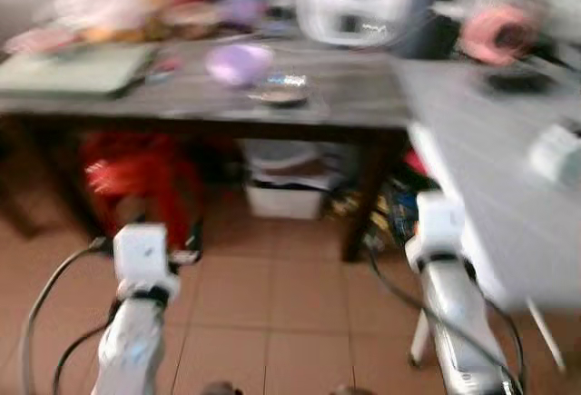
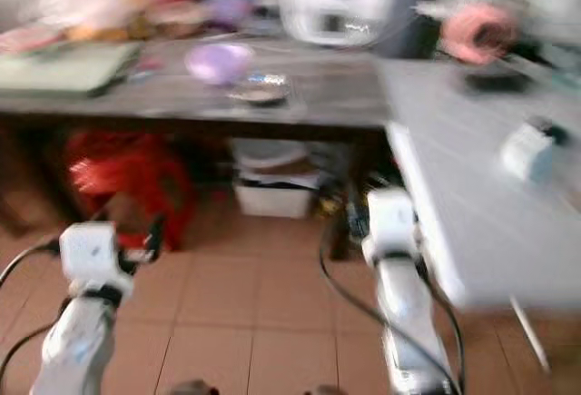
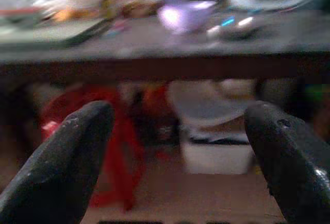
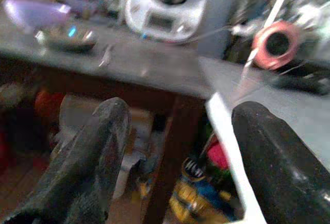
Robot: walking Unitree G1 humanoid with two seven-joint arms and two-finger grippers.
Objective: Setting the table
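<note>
A purple bowl (image 1: 239, 62) and a small metal dish (image 1: 280, 93) sit on the dark wooden table (image 1: 354, 95) ahead; both also appear in the left wrist view as the purple bowl (image 3: 184, 15) and metal dish (image 3: 234, 27). My left gripper (image 3: 178, 157) is open and empty, held low in front of the table. My right gripper (image 4: 178, 152) is open and empty too, pointing at the table leg and the corner of a white table (image 1: 490, 150). Both arms (image 1: 136, 304) reach forward over the tiled floor. The eye views are blurred.
A white kitchen appliance (image 1: 359, 0) and a pink roll (image 1: 497, 34) stand at the back. A green board (image 1: 77, 70) lies on the table's left. Under the table are a red stool (image 1: 136, 177) and a white box (image 1: 286, 197). A small white object (image 1: 556, 152) rests on the white table.
</note>
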